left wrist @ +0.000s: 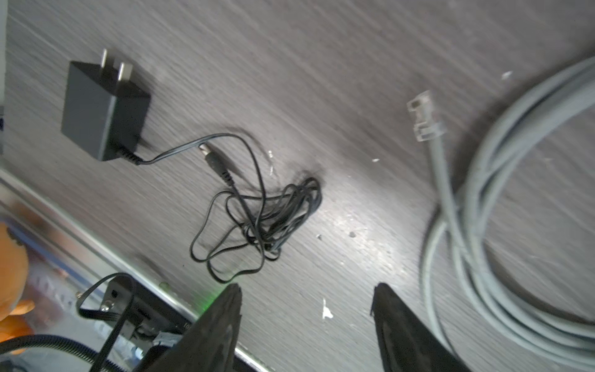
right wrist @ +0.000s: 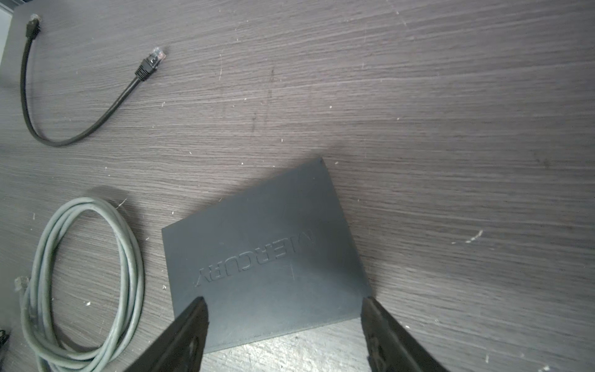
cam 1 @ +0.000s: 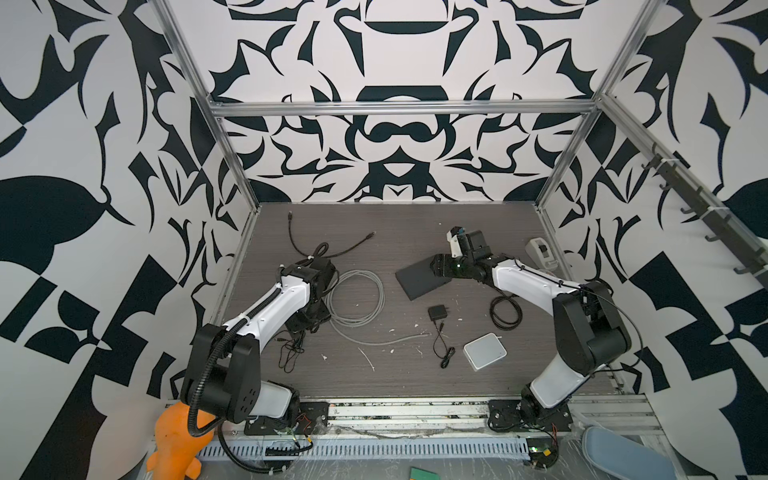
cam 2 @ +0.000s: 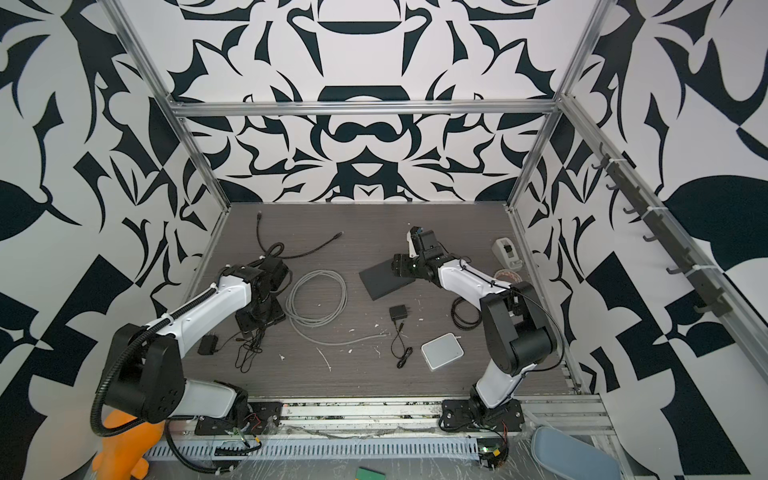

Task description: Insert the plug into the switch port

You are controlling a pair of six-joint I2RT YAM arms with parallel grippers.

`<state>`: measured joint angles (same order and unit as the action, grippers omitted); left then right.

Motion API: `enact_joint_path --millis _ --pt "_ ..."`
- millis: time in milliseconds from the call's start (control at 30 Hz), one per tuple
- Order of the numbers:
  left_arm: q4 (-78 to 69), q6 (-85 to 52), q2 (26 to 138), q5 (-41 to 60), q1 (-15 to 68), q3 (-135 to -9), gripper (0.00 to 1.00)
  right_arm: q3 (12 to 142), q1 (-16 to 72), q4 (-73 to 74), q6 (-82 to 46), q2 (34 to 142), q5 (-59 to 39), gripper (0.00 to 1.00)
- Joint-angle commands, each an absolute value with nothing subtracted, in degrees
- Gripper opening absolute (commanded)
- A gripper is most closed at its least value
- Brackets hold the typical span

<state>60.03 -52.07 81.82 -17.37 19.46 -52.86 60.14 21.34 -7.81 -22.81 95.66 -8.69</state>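
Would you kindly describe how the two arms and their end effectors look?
The left arm and right arm have white links between black joint housings. A black corrugated hose runs along the left arm. The left end effector and right end effector each have two tapered black fingers.

"MERCURY" embossed on black box (right wrist: 267, 225)
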Motion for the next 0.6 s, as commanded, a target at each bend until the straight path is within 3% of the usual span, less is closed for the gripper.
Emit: enact_joint_path --millis 0,333,567 --pt "61.4 -51.4 84.5 -18.5 18.2 -51.2 0.67 60.7 21.5 -6.2 -23.0 94.0 -7.1 0.78" --pt "54.6 -53.5 90.0 -17.6 17.0 -48.2 0.55 63.2 21.4 -9.2 -21.4 93.8 -6.9 0.79" --pt "52.5 -53.9 91.6 -20.0 16.8 -48.0 0.37 65.7 21.4 -12.0 -19.3 93.1 -5.8 0.79"
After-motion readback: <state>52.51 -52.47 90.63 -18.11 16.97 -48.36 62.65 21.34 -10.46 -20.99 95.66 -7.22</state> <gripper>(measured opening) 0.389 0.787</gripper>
